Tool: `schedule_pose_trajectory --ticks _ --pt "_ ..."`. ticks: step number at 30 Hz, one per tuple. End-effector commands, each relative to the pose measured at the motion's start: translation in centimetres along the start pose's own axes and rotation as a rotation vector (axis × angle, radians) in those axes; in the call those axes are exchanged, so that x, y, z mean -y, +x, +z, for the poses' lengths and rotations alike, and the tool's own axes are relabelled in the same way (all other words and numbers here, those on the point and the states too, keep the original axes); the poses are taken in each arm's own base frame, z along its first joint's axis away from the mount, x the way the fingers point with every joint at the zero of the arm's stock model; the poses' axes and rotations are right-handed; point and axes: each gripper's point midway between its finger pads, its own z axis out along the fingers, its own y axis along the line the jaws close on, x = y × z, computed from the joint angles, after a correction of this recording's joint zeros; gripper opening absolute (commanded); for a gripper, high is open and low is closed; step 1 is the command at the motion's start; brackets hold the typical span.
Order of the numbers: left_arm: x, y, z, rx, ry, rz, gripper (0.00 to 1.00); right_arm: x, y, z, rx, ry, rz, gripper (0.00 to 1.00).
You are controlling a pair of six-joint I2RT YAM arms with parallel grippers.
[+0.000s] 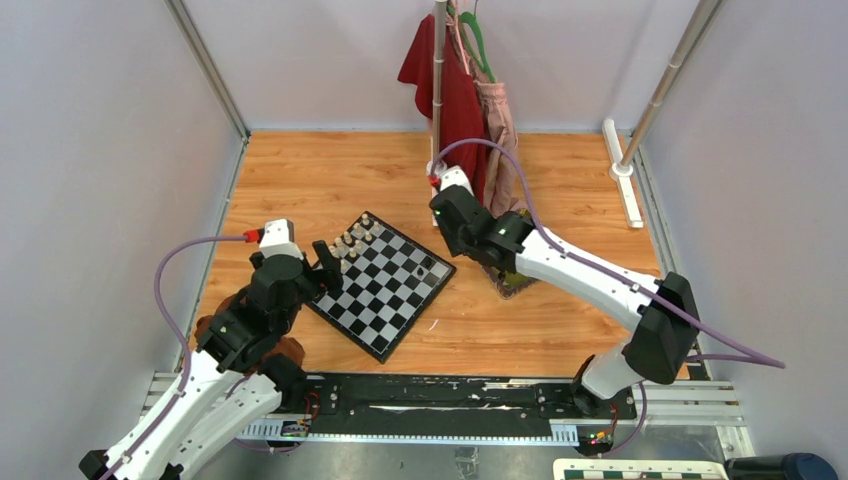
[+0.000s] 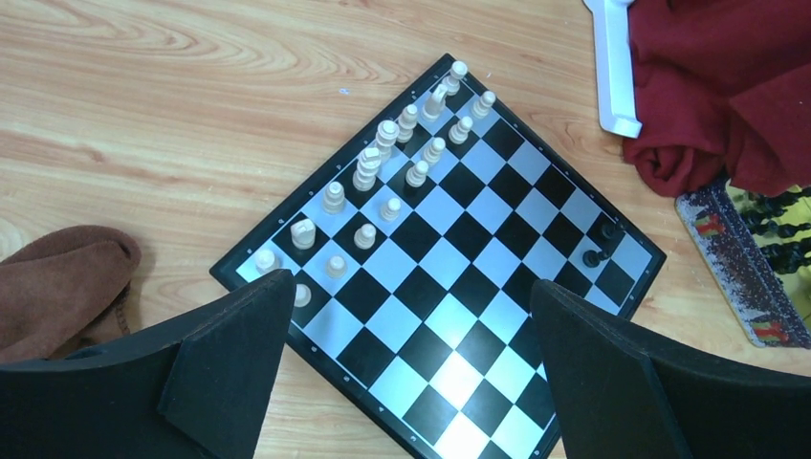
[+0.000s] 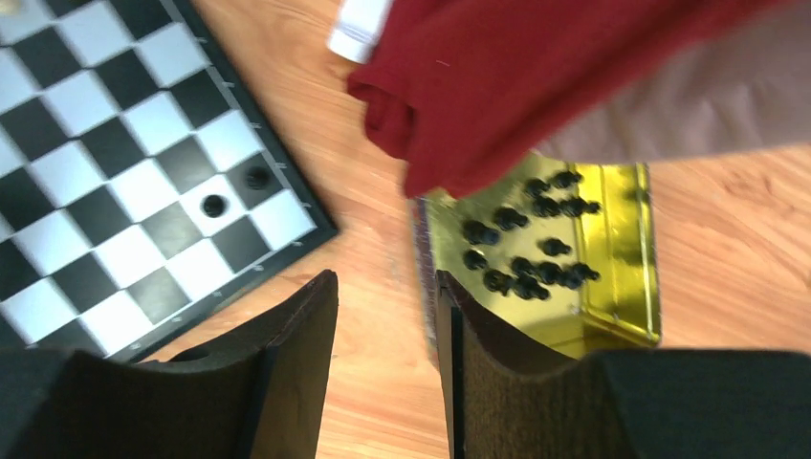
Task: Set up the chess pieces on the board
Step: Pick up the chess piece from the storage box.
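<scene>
1. Count of parts. You have sixteen cream pieces [image 2: 368, 167] standing on the board [image 2: 449, 287], in two rows along its far-left edge. Two black pieces [image 2: 609, 229] stand on adjoining squares at the board's right corner. The loose black pieces [image 3: 545, 273] lie on their sides in the gold tray [image 3: 636, 249], which sits on the table [image 1: 560, 320] just right of the board. There are roughly a dozen, but they are clumped together, so you cannot get an exact count.

2. Arm pose. The left gripper [image 2: 411, 282] hangs over the board's near-left side. Its fingers are spread wide with nothing between them. The right arm reaches forward and to the left. The right gripper [image 3: 385, 277] points down at bare wood between the board's right corner and the tray. Its fingers are parted by a narrow gap and hold no piece.

3. Limits of view. A red cloth [image 3: 536, 86] hangs over the far end of the tray and hides whatever lies beneath it. The right wrist view is blurred. A brown cloth [image 2: 67, 277] left of the board is cut off by the frame edge. In the top view, the right arm covers most of the tray.
</scene>
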Motion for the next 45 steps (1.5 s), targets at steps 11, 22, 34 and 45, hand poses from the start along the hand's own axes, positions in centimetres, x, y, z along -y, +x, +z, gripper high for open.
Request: schedule_pose_trajectory --ticks 11,22,34,45 --pt "-0.2 0.0 -0.1 0.003 0.001 0.031 1.00 12.9 6.4 3.5 -0.160 0.279 0.247 0.45" --pt "-0.1 0.2 0.3 -0.010 -0.018 0.038 1.00 13.8 7.2 8.0 -0.239 0.235 0.294 0.44" --pt "-0.1 0.8 1.1 -0.026 -0.038 0.043 1.00 14.1 7.7 11.2 -0.288 0.168 0.325 0.41" --pt "-0.2 1.1 1.3 -0.033 -0.052 0.038 1.00 13.6 8.9 12.9 -0.331 0.137 0.354 0.39"
